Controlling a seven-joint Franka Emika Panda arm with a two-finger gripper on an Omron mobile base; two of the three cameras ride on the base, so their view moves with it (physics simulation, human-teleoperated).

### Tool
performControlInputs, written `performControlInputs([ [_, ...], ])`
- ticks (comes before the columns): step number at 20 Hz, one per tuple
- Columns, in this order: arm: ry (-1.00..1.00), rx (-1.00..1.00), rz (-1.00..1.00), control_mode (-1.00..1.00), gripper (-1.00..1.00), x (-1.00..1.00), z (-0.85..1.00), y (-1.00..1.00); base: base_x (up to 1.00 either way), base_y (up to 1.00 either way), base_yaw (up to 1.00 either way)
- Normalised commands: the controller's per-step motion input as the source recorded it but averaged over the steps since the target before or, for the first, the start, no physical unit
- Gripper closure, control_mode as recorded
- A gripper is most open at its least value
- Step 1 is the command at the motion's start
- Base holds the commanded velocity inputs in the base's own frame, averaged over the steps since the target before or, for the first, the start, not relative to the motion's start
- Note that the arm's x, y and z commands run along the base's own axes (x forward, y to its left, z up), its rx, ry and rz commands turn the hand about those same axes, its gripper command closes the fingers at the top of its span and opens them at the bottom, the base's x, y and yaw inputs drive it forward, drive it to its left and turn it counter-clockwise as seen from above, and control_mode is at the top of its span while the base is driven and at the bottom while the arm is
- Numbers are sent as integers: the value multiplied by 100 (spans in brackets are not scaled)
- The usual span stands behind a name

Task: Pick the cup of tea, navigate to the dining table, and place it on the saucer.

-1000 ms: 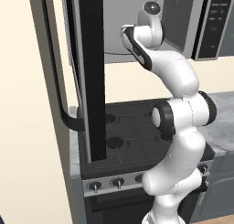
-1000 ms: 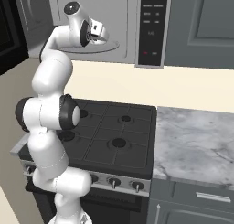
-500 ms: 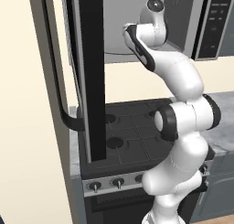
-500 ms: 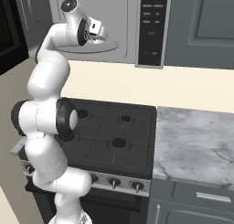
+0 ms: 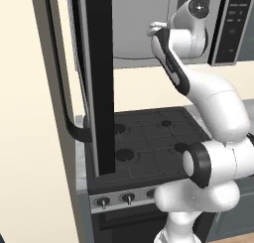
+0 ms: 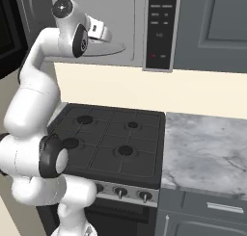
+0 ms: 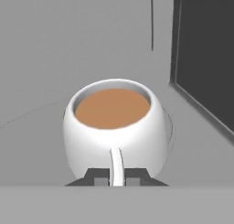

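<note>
Teacup (image 7: 114,127) in hand, or so I judge: in the hand view my fingers (image 7: 97,176) sit pressed on either side of the cup's thin white handle, pinching it at the near base of the cup. The cup of tea is held upright off the grey floor of the open microwave (image 6: 120,28), brown tea level inside, directly ahead of the gripper (image 7: 117,177) and touching it. From the right base view I see the arm reaching up over the black stove (image 6: 108,143), its hand at the microwave's lower edge; the left base view shows the microwave door (image 5: 96,78) swung wide beside the arm. I read the pick as gripped but not yet lifted out, since the cup appears to be off the oven floor but still being drawn out. What remains, by my estimate, is nearly everything: drawing the cup clear of the cavity, driving to the dining table and setting it on the saucer. A marbled counter (image 6: 207,148) lies right of the stove.
</note>
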Motion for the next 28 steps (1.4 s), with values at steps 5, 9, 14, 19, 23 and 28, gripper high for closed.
performControlInputs([
  [5, -4, 0, 5, -100, 100, -100, 13, -16, 0, 0, 0],
  [9, 0, 0, 7, -100, 100, -100, 4, 0, 0, 0, 0],
  [14, 0, 0, 5, -100, 100, -97, 0, 0, 0, 0, 0],
  [19, 0, 0, 0, -100, 100, -18, 0, 0, 0, 0, 0],
  [23, 0, 0, 0, -100, 100, 0, 0, 0, 0, 0, 0],
  [28, 0, 0, 0, 100, 100, 0, 0, 0, -38, 0, -3],
])
